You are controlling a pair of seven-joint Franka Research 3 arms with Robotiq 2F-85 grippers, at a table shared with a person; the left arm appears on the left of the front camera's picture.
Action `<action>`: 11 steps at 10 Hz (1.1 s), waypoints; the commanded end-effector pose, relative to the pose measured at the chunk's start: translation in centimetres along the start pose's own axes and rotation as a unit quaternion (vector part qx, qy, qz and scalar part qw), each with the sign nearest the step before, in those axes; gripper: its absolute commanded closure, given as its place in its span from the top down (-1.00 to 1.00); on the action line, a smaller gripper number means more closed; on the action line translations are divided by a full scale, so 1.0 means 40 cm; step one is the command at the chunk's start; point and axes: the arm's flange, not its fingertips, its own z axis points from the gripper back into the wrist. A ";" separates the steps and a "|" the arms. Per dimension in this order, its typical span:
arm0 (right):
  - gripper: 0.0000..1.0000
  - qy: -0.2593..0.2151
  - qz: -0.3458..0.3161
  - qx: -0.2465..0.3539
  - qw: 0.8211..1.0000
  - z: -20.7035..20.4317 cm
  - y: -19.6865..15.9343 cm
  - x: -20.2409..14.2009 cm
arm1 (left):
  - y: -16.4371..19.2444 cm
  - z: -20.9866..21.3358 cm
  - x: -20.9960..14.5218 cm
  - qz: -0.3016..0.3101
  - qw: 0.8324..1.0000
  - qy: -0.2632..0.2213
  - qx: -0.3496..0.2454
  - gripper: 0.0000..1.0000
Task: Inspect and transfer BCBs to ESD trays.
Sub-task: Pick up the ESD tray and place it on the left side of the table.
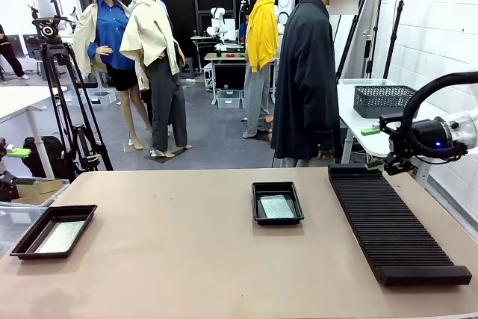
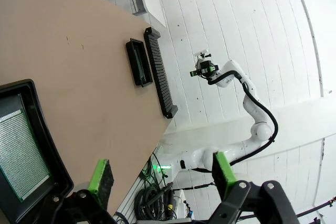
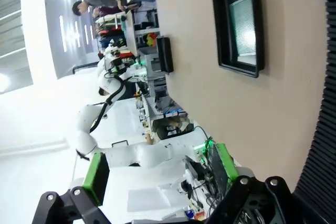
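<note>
Hovering empty with fingers spread, both tools: left tool (image 2: 160,179) above a tray (image 2: 44,145), right tool (image 3: 160,169) beside the rack (image 3: 320,129).

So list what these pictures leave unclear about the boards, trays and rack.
- Left tray, left wrist view: cut off by the picture's edge.
- Board in the middle tray, front view: too small to read any markings.
- Rack, right wrist view: cropped at the edge.

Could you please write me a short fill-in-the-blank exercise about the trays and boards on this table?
1. Each black tray holds one ____ board.
2. The ribbed rack lies to the robot's ____ of the middle tray.
3. The left tool has its jaws ____.
4. The other tray sits near the table's ____ edge.

Missing words: green; right; open; left
</note>
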 end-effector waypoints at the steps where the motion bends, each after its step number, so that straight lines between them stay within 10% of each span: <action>1: 1.00 -0.008 -0.004 -0.011 1.000 -0.001 -0.006 -0.002 | -0.021 -0.028 -0.005 -0.004 1.000 0.008 0.016 1.00; 11: 1.00 -0.008 -0.004 -0.011 1.000 -0.001 -0.006 -0.002 | -0.305 -0.498 -0.096 0.013 0.990 0.022 0.136 1.00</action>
